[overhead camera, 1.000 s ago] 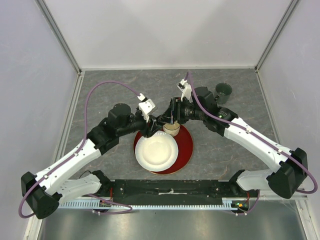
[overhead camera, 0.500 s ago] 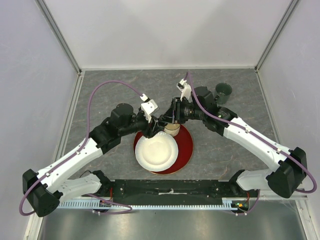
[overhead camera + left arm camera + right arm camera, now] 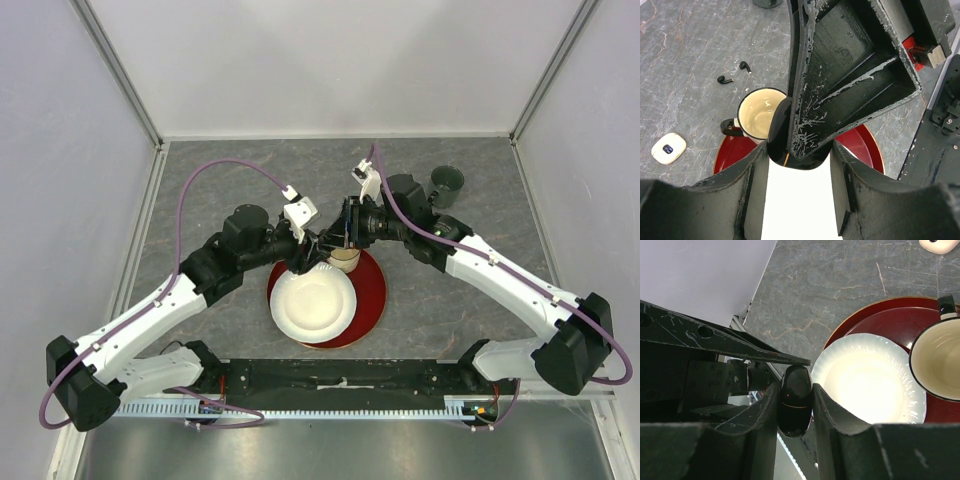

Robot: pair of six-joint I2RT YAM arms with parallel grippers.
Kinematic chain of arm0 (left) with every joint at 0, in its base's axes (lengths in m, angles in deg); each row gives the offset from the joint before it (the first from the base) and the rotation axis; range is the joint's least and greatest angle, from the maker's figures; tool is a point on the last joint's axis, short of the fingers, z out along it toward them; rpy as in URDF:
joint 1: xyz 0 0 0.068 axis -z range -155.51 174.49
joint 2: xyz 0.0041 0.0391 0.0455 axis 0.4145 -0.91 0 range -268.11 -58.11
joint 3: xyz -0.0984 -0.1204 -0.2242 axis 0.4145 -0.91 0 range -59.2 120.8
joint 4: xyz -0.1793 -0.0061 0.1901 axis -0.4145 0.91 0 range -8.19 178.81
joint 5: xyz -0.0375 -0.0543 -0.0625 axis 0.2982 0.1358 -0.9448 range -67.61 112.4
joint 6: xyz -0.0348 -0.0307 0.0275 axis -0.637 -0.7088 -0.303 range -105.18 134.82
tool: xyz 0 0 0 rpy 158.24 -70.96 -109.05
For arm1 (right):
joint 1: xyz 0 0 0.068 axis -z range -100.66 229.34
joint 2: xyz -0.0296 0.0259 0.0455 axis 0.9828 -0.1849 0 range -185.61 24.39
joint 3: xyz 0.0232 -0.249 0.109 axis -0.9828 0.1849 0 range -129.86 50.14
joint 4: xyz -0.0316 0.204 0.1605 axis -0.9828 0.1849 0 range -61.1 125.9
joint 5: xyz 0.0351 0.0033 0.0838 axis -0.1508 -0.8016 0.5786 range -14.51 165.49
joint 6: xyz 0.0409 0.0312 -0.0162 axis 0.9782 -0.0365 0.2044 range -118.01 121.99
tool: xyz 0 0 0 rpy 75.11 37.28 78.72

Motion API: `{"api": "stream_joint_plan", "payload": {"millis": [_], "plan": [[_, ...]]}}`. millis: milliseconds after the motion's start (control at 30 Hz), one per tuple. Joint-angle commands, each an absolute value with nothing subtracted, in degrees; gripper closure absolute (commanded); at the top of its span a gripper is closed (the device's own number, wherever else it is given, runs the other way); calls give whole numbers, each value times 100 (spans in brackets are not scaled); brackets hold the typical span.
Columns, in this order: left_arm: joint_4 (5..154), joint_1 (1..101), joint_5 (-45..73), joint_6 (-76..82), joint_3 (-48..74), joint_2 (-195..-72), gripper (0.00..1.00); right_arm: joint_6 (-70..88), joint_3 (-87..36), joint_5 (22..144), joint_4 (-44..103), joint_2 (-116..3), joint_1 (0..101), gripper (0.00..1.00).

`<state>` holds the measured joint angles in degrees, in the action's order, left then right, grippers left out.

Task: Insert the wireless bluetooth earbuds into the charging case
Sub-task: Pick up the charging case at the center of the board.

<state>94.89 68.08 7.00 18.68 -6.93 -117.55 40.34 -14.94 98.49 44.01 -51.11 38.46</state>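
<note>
nearest the bases, a white plate with a fluted rim is sitting on a glossy red plate, and a cream-lined, black-rimmed mug is standing at the red plate's far edge. above these, both grippers are meeting on one thing. the right gripper is pinching a smooth, glossy, oval black case across its thin side, with the case's long axis running along the fingers. the left gripper is facing it from the opposite end, jaws part spread and, by my reading, gripping its broader sides; the right finger is hiding one contact. the black buds are lying loose on the grey marbled table beyond the mug, just beside each other, stems pointing different ways, well apart from the raised case. the overhead view is hiding them, so i cannot tell which arm is nearer. judgement: the case needs opening first. a pale white case is lying beside the red plate, and a dark cup is standing far right. no white buds are showing.
</note>
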Motion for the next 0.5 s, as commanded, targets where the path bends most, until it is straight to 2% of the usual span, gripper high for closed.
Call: {"api": "stream_joint_plan", "payload": {"millis": [0,33,100,133,233,333,467], "plan": [[9254,6852,693,1983,-462,-11735,89,3996,-1411,9649,4156,-4883,3847,82],[9254,6861,684,1896,-462,-11726,79,4005,-1419,9597,4156,-4865,3847,86],[9201,6852,649,1799,-480,-11691,64,4040,-1419,9562,4121,-4821,3856,91],[9070,6861,640,1729,-515,-11639,52,4075,-1411,9553,4094,-4794,3856,94],[8693,6852,613,1649,-743,-11394,22,4198,-1437,9448,4006,-4698,3848,96],[8210,6861,657,1579,-1077,-10981,17,4242,-1595,9333,3962,-4566,3883,97],[7541,6852,694,1806,-1595,-10330,15,4409,-1753,9305,3919,-4399,4128,97]]}}
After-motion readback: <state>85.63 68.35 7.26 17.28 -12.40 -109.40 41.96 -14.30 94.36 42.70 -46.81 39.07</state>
